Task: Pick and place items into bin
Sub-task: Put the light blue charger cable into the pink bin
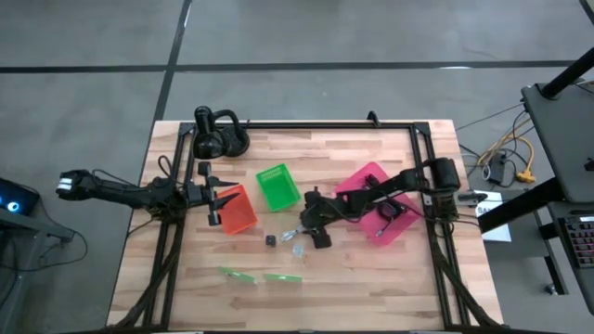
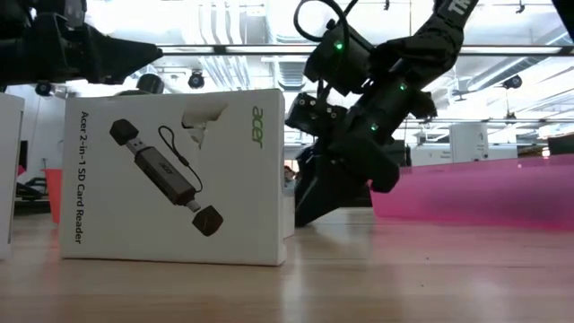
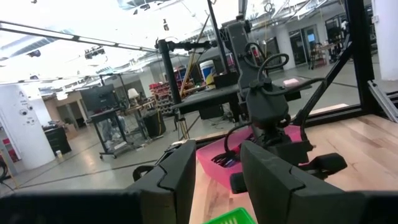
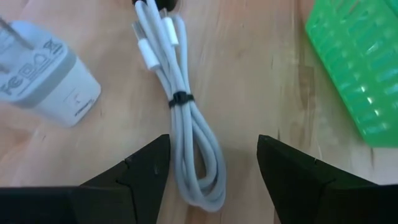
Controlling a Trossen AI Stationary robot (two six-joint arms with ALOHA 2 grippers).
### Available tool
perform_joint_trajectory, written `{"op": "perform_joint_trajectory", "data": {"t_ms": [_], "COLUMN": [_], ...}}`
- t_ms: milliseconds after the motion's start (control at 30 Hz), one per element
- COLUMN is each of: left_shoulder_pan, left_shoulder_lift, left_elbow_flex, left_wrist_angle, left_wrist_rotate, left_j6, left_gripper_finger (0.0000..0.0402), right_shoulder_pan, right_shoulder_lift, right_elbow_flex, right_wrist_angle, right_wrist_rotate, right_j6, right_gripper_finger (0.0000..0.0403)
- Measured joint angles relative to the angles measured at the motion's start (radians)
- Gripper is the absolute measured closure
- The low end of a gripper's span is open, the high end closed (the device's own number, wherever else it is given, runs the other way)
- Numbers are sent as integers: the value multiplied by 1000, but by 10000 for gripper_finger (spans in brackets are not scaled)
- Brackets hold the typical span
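Note:
In the right wrist view, my right gripper (image 4: 213,146) is open and points down at a white coiled cable (image 4: 189,137) tied with a black band. The cable lies flat on the wood, its looped end between the two fingers, which do not touch it. A white charger plug (image 4: 46,68) lies beside it. From above, my right gripper (image 1: 311,223) is at the table's middle, next to the cable (image 1: 295,232), a tiny black cube (image 1: 270,239), clear bits (image 1: 297,249) and two green strips (image 1: 243,274). My left gripper (image 1: 215,199) is open and hovers over the orange bin (image 1: 239,211).
A green bin (image 1: 277,186) stands close to the cable and shows at the edge of the right wrist view as a green bin (image 4: 360,68). The pink bin (image 1: 379,209) lies under the right arm. Black kettlebells stand at the table's back left corner. A white card-reader box (image 2: 170,175) fills the low view.

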State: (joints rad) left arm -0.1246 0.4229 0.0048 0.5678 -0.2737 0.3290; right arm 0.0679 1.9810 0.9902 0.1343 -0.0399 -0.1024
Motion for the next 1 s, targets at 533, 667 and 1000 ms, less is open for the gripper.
{"op": "perform_joint_trajectory", "data": {"t_ms": [533,667,1000], "left_shoulder_pan": [0,0,0], "left_shoulder_lift": [2,2,2], "left_elbow_flex": [0,0,0], "left_wrist_angle": [0,0,0], "left_wrist_rotate": [0,-1,-2], "left_j6": [0,0,0], "left_gripper_finger": [288,288,288], "right_shoulder_pan": [-6,-5,-5], "right_shoulder_lift": [-20,-20,-21], "right_elbow_flex": [11,11,10], "right_wrist_angle": [-96,-100,-101], "right_wrist_rotate": [-24,-29,-21], "right_j6": [18,21,12], "right_gripper_finger": [243,284,357]}}
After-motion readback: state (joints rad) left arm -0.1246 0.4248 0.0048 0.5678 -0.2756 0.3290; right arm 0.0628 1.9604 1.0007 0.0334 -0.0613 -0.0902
